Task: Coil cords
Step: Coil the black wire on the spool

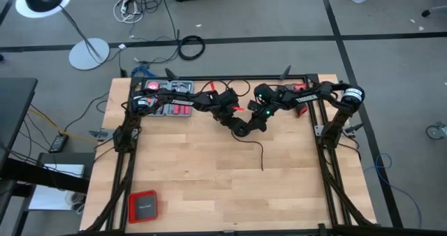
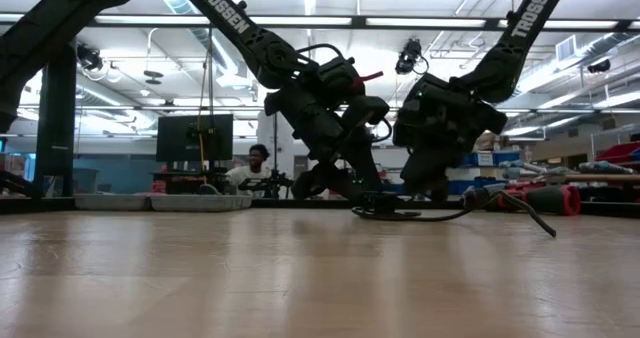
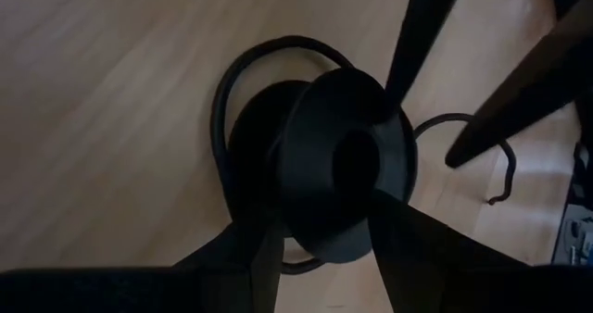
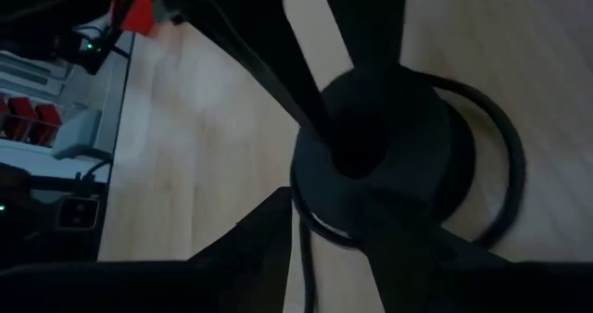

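Left tool (image 3: 320, 244) astride black spool (image 3: 345, 165), cord (image 3: 222, 118) looped beside, one end in view

The left end effector (image 3: 320, 248) reaches over the wooden bench (image 3: 111, 118), its two dark fingers (image 3: 241, 257) set either side of a round black spool (image 3: 343, 165) with a dark hollow at its centre. A thin black cord (image 3: 222, 100) loops round the spool's far edge and lies on the bench. Two dark fingers of the other arm (image 3: 422, 26) slant in from beyond; one meets the spool's rim. More cord curls just beside them
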Controlling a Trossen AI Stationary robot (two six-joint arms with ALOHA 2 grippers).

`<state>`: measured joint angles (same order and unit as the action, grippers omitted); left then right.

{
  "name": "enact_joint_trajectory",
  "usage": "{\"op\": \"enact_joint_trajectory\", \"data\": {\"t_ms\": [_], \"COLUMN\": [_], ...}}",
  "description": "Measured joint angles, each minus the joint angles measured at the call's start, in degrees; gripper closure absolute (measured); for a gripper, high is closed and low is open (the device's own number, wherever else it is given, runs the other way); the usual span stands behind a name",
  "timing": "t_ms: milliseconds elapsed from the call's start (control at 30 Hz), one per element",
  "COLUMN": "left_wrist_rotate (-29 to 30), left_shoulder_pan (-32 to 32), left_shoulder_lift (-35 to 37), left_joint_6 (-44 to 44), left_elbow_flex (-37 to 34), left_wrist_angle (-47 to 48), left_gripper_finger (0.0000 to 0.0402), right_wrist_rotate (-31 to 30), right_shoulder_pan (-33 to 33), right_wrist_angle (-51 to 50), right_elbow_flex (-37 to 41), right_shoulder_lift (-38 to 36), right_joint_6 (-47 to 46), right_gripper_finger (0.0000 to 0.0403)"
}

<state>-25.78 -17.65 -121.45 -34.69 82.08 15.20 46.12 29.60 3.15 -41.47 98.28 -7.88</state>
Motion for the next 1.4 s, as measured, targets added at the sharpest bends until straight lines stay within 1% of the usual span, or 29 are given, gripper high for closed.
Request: {"op": "enact_joint_trajectory", "data": {"t_ms": [133, 200, 300, 400, 433, 467, 667, 800, 933, 1033, 1100, 1233, 1300, 1400], "left_wrist_rotate": [0.63, 0.95, 2.11, 2.03, 1.94, 1.94, 1.68, 1.19, -0.69, -0.90, 0.34, 5.24, 5.55, 5.21], "left_shoulder_pan": [0.02, 0.06, 0.13, 0.07, 0.09, 0.11, 0.11, 0.11, 0.21, 0.52, 0.87, 1.64, 1.90, 2.46], "left_shoulder_lift": [0.00, 0.00, 0.05, 0.16, 0.22, 0.28, 0.26, 0.21, 0.09, 0.04, 0.59, 2.50, 3.50, 5.71], "left_joint_6": [0.24, 1.18, 1.77, 3.73, 4.30, 4.56, 5.90, 7.27, 9.89, 13.44, 16.45, 23.00, 25.04, 26.73], "left_elbow_flex": [0.00, 0.00, 0.07, 0.19, 0.25, 0.28, 0.24, 0.24, 0.90, 2.77, 3.98, 5.96, 6.16, 6.52], "left_wrist_angle": [-0.28, -0.46, -0.85, -1.60, -1.81, -1.98, -2.51, -2.51, -1.11, 1.78, 3.84, 6.21, 6.22, 5.67], "left_gripper_finger": [0.0247, 0.0260, 0.0303, 0.0367, 0.0382, 0.0388, 0.0398, 0.0399, 0.0400, 0.0401, 0.0401, 0.0400, 0.0400, 0.0400], "right_wrist_rotate": [-0.17, -0.14, 0.06, 0.01, 0.04, 0.05, 0.40, -0.06, -1.20, -4.23, -6.40, -10.92, -12.21, -12.26], "right_shoulder_pan": [-0.56, -0.90, -1.58, -2.28, -2.39, -2.49, -1.39, 1.44, 4.17, 5.07, 5.30, 5.34, 5.23, 4.94], "right_wrist_angle": [0.69, 0.65, 0.91, 0.99, 0.93, 0.91, 0.57, -3.07, -6.96, -10.06, -12.48, -16.60, -17.99, -18.00], "right_elbow_flex": [0.00, 0.00, 0.00, 0.00, 0.02, 0.02, 0.02, 0.02, 0.02, 0.02, 0.02, 0.02, 0.09, 1.21], "right_shoulder_lift": [-0.02, -0.02, 0.00, 0.04, 0.07, 0.07, -0.03, -2.27, -6.44, -9.76, -12.08, -17.33, -19.81, -23.95], "right_joint_6": [0.18, 0.72, 0.92, 1.48, 1.49, 1.49, 1.46, 1.49, 1.84, 3.20, 3.87, 4.67, 4.65, 4.65], "right_gripper_finger": [0.0273, 0.0273, 0.0273, 0.0273, 0.0273, 0.0273, 0.0273, 0.0273, 0.0273, 0.0276, 0.0278, 0.0283, 0.0285, 0.0287]}}
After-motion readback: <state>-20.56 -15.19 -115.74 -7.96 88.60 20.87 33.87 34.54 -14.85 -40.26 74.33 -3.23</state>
